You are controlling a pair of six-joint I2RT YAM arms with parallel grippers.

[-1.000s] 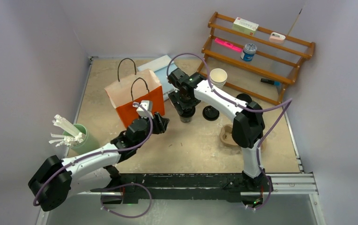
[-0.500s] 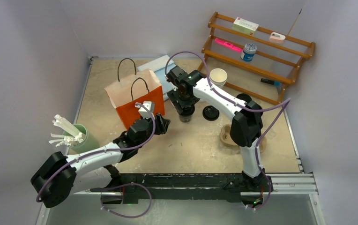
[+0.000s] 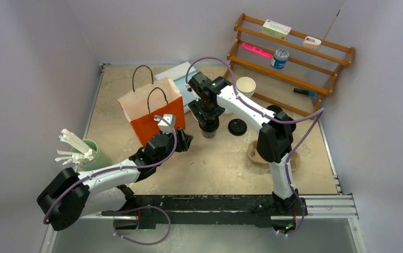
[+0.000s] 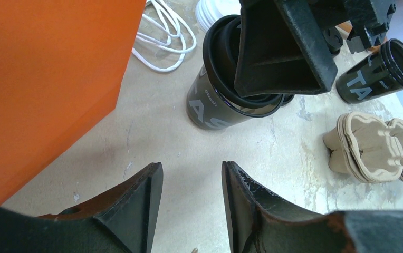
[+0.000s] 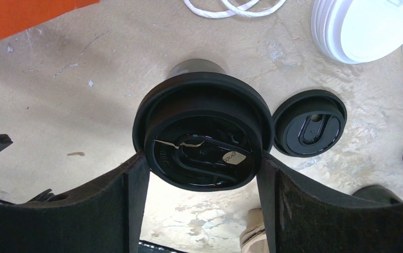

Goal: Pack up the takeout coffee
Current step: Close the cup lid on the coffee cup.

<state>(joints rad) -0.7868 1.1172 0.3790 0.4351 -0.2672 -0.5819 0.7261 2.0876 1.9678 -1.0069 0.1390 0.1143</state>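
A dark see-through plastic cup (image 4: 207, 108) with white print stands on the table right of the orange bag. My right gripper (image 5: 203, 163) is shut on a round black lid (image 5: 204, 142), holding it tilted at the cup's mouth (image 3: 208, 130). A second black lid (image 5: 309, 130) lies flat just to the right. Another dark cup (image 4: 376, 74) with an open top shows further right. My left gripper (image 4: 191, 171) hovers low over bare table in front of the cup, open and empty, close to the bag's corner (image 3: 184, 141).
The orange paper bag (image 3: 152, 113) stands open at centre left. A brown pulp carrier (image 4: 373, 147) lies near the right arm. White cups (image 3: 246, 86), a wooden rack (image 3: 294, 58), a green cup of white sticks (image 3: 86, 153) and a white cord (image 4: 162, 31) are around.
The right wrist has shifted slightly left and back with the lid over the cup. The left arm has crept a little forward. Both grips look unchanged.
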